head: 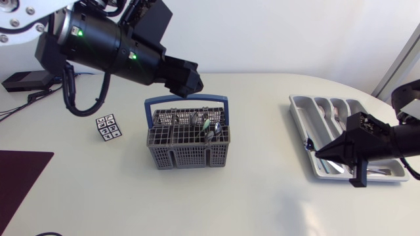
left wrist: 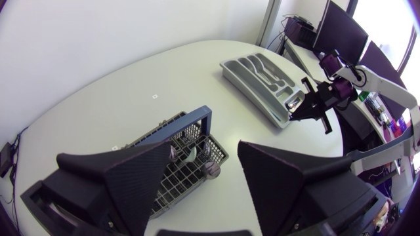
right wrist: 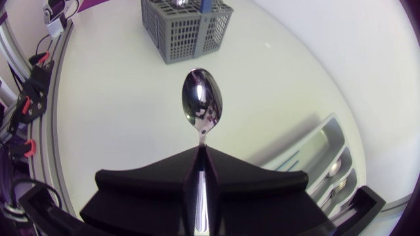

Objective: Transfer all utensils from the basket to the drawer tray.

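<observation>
1. Left pincer [left wrist: 205,157] hangs above the basket [head: 187,155], fingers spread wide, holding nothing
2. Right pincer [right wrist: 200,152] is clamped on the spoon [right wrist: 202,98] handle, bowl jutting over the table [head: 262,190] beside the drawer tray [head: 297,108]
3. Utensils [head: 207,128] stand in the basket; forks [head: 336,111] lie in the tray
</observation>
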Controlling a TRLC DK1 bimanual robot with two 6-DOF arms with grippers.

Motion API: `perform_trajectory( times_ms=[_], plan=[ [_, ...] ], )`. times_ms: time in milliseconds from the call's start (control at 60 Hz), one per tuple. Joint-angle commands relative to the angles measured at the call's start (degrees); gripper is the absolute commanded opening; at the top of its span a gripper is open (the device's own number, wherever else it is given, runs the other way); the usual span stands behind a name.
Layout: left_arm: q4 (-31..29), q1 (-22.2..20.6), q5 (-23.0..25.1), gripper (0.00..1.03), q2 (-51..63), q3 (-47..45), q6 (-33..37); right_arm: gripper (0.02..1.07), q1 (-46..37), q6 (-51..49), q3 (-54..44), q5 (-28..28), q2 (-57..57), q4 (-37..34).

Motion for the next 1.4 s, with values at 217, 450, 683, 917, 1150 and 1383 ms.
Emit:
perform_trajectory(
  times_ms=[217, 450, 683, 917, 1150, 1383],
  plan=[
    [-0.63, -0.71, -2.46, 0.72, 1.42, -3.12, 2.79, 0.08, -19.35, -26.23, 12.58, 0.11, 19.38, -4.28],
    [-0.90, -2.38, -5.28, 0.72, 1.94, -3.73, 4.29, 0.08, -26.12, -35.64, 19.88, 4.77, 30.99, -4.98],
    [-1.25, -2.73, -5.72, 0.72, 2.82, -4.17, 4.64, 0.12, -28.05, -38.71, 20.58, 6.88, 33.89, -3.84],
    [-1.77, -3.34, -6.33, 0.72, 2.91, -4.70, 5.26, 0.60, -27.88, -38.45, 16.01, 6.88, 28.88, 0.64],
    [-2.13, -3.52, -6.51, 0.72, 2.82, -5.05, 5.61, 0.72, -24.10, -30.80, 14.69, 6.52, 22.02, -1.91],
    [-2.04, -3.52, -6.68, 0.72, 2.38, -6.55, 5.87, 0.73, -10.74, -10.59, 9.59, 5.73, 7.96, -3.67]
  ],
)
